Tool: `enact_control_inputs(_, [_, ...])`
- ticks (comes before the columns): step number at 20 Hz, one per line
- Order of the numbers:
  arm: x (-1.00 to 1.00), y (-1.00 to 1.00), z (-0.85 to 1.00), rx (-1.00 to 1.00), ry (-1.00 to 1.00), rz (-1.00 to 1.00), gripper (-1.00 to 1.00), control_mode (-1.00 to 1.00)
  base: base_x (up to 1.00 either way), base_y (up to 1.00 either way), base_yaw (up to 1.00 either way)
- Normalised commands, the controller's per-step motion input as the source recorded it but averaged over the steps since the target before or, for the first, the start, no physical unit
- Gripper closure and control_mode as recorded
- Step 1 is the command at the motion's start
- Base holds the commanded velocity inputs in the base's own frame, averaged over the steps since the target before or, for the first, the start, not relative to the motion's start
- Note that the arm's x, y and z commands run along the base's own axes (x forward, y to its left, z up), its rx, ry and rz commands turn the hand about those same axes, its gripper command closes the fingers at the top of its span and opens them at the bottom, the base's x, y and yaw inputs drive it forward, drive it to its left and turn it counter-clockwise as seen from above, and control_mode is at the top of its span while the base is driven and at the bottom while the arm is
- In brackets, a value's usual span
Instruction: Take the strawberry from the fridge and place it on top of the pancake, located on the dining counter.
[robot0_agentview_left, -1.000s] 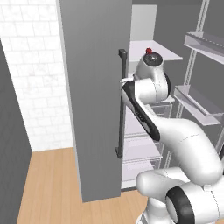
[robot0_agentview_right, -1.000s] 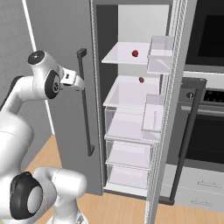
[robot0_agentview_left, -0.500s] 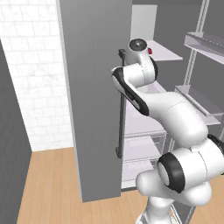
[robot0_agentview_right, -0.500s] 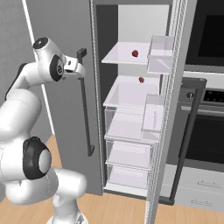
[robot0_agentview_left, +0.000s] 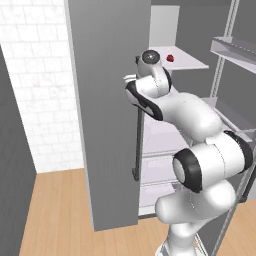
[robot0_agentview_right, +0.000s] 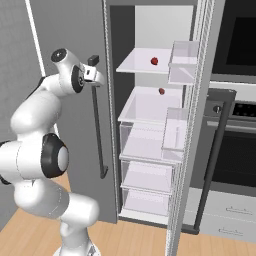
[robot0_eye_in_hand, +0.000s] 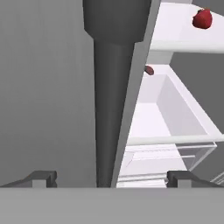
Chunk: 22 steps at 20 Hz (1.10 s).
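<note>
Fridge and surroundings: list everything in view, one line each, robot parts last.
Tall grey fridge: one, grey, right door open, left door shut beside the arm.
Dark vertical bar handle: one, dark grey, on the left door, between the fingertips.
Small red strawberry: one, red, top white shelf.
Second small red item: one, red, shelf below; too small to identify.
Clear drawers: several, clear, lower fridge.
Black built-in oven: one, black, right of fridge.
White brick wall: one, white, left of fridge.
Wooden floor: light wood, below.
Gripper: one, dark fingertips, open around the handle.
</note>
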Motion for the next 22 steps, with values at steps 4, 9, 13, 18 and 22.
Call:
enact_control_inputs(4, [0.67, 0.09, -0.04, 0.00, 0.00, 0.00, -1.00, -1.00, 0.00, 0.00, 0.00])
enact_control_inputs(9, [0.60, 0.10, 0.00, 0.00, 0.00, 0.00, -1.00, -1.00, 0.00, 0.00, 0.00])
enact_control_inputs(13, [0.47, 0.00, 0.00, 0.00, -0.01, 0.00, -1.00, -1.00, 0.00, 0.00, 0.00])
enact_control_inputs(18, [0.13, -0.03, -0.13, 0.01, -0.12, 0.00, -1.00, -1.00, 0.00, 0.00, 0.00])
enact_control_inputs(22, [-0.04, -0.02, -0.28, 0.04, -0.10, 0.00, -1.00, -1.00, 0.00, 0.00, 0.00])
